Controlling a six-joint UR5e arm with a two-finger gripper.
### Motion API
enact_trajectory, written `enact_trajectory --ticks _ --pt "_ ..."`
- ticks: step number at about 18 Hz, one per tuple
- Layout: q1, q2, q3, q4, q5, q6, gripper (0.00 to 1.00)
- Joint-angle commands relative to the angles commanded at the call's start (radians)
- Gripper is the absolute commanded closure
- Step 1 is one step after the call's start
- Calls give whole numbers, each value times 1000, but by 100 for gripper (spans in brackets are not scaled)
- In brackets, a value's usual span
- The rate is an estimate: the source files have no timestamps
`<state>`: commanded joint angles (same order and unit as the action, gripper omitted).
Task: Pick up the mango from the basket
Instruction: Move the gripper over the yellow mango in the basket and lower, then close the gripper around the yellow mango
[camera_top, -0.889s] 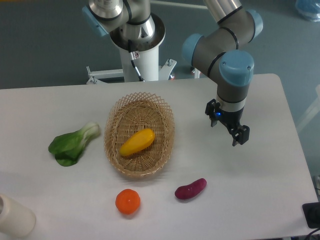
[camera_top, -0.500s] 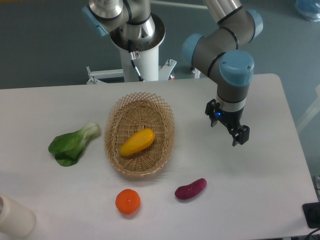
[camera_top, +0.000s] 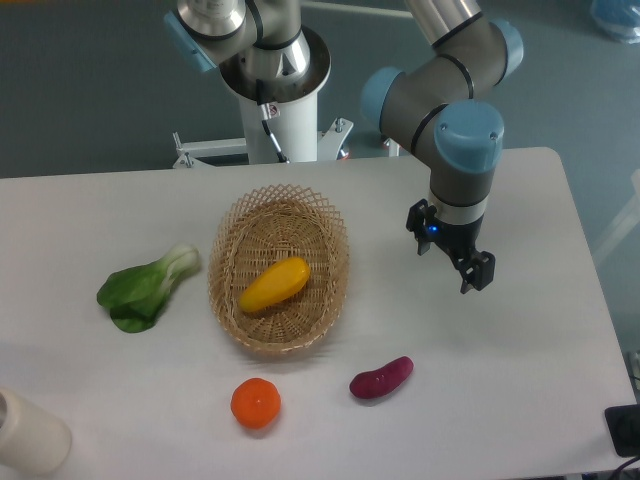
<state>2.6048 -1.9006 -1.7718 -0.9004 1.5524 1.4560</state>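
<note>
The mango (camera_top: 275, 283), smooth and yellow-orange, lies slantwise in the bottom of the oval tan wicker basket (camera_top: 335, 262) at the middle of the table. My gripper (camera_top: 450, 250) hangs over the table to the right of the basket, well apart from it and from the mango. Its two dark fingers (camera_top: 478, 272) point down with a wide gap between them, and nothing is held.
A green bok choy (camera_top: 146, 288) lies left of the basket. A round orange fruit (camera_top: 255, 402) and a purple sweet potato (camera_top: 381, 377) lie in front of it. A cream bottle (camera_top: 28, 432) is at the front left corner. The robot's base (camera_top: 277, 70) stands behind the table.
My gripper has shifted very slightly to the left, toward the basket. Nothing else has moved.
</note>
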Motion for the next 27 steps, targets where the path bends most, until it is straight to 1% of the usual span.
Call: enact_trajectory --ticks 2,6,10,14,16,19,20,22,27 --pt "-21 -2 3 8 -27 -35 0" --pt "-38 6 11 9 -67 -124 0" --pt "-132 6 5 3 -58 -233 0" --pt "-210 9 -3 0 -66 -400 0" --pt "-247 9 -6 -5 -64 -430 0" --pt "-287 15 -41 -15 -64 -468 0" --pt "-295 24 -54 -18 -64 -470 0" --pt "-313 25 -67 -20 -63 -471 0" --pt "-322 26 -113 -17 -57 -464 0"
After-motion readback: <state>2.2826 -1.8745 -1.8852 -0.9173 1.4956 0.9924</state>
